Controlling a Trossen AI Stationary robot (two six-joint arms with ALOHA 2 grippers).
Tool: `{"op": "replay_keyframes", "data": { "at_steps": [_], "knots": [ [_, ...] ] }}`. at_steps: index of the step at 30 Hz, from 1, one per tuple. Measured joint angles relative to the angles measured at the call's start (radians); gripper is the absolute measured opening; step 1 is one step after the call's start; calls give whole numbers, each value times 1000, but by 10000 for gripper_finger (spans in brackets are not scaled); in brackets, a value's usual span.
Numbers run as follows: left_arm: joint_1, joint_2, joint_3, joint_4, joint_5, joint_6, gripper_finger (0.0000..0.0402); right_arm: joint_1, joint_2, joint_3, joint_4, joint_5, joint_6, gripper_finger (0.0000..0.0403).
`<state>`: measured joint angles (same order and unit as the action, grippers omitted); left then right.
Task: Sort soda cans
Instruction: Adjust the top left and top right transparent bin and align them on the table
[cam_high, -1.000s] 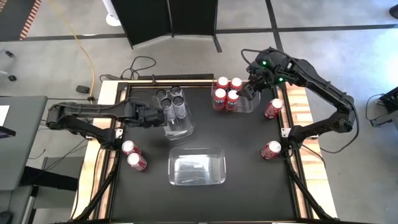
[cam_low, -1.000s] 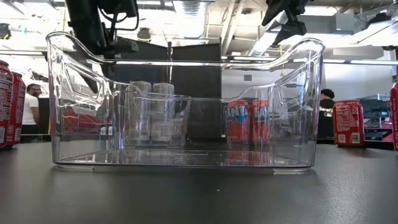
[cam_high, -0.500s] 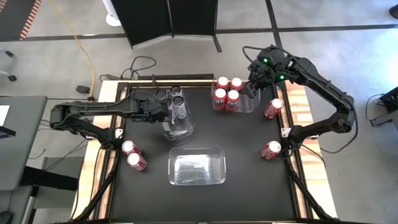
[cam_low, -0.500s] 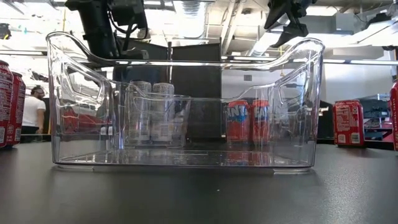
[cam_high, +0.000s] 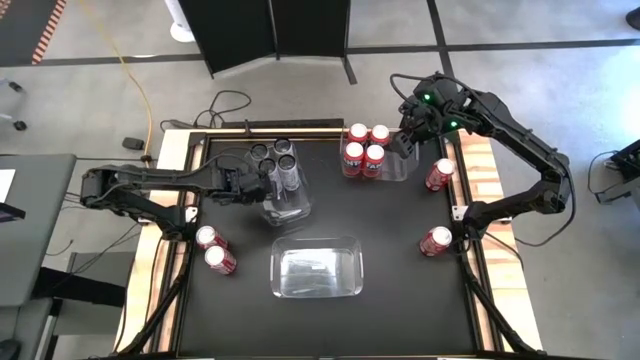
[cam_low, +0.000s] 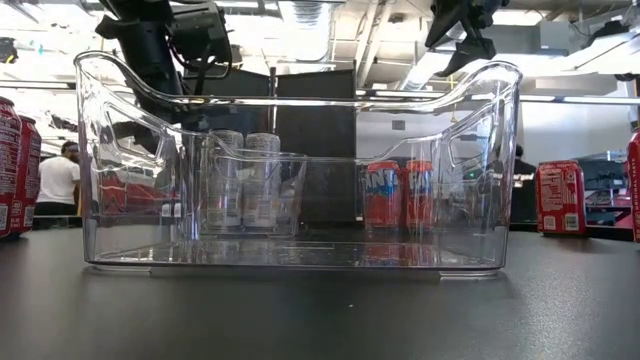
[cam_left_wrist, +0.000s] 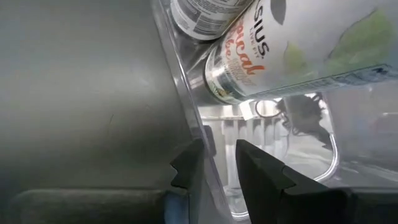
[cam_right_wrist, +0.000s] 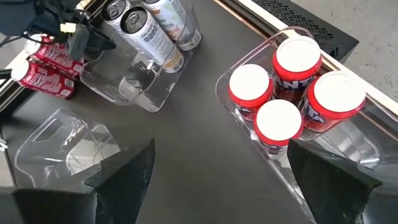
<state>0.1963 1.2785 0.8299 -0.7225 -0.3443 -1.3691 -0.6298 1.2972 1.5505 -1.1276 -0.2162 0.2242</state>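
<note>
Soda cans being sorted: left gripper closing on the silver-can bin's wall.
Since a second ago its fingers have advanced to straddle the clear wall, nearly together, suggesting the bin will be repositioned. Right gripper hovers spread wide over the red-can bin. Silver cans stand inside the left bin; one label reads "…SIUS". Four red cans sit opposite; others remain loose.

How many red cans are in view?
8: four in the right bin at; two by the table's left edge; two on the right.
</note>
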Motion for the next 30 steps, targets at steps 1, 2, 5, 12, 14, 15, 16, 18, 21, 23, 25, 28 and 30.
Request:
{"op": "replay_keyframes", "data": {
  "at_steps": [1, 2, 5, 12, 14, 15, 16, 18, 21, 23, 25, 28, 30],
  "knots": [
    [0, 0, 0, 0, 0, 7, 85, -3, 0, 0, 1, -1, 2, 382],
    [0, 0, 0, 0, 0, 11, 83, -7, 0, 0, 2, -1, 3, 382],
    [1, 0, 0, -10, 0, 33, 64, -16, 0, 0, 2, -1, 5, 382],
    [32, -1, 1, -49, -9, 71, 7, -28, 0, 0, 2, -1, 12, 382],
    [45, -1, 1, -51, -14, 94, 8, -28, 0, 0, 2, -1, 18, 382],
    [52, -1, 1, -50, -14, 107, 8, -28, 0, 0, 2, -1, 25, 382],
    [59, -1, 1, -50, -13, 120, 8, -28, 0, 0, 2, -1, 32, 382],
    [75, -1, 1, -48, -13, 149, 8, -28, 0, 0, 2, -5, 38, 382],
    [102, -1, 1, -43, -14, 203, 5, -28, 0, 0, 2, -19, 38, 382],
    [122, -1, 1, -37, -12, 236, 5, -28, 0, 0, 2, -21, 40, 382],
    [143, -1, 1, -24, -4, 262, 4, -27, 0, 0, -3, -21, 40, 382],
    [172, 0, 0, 2, -1, 287, 4, -27, 0, 0, -13, -21, 41, 382],
    [190, 2, -1, 25, 0, 304, 3, -27, 0, 0, -18, -21, 41, 382]
  ]
}}
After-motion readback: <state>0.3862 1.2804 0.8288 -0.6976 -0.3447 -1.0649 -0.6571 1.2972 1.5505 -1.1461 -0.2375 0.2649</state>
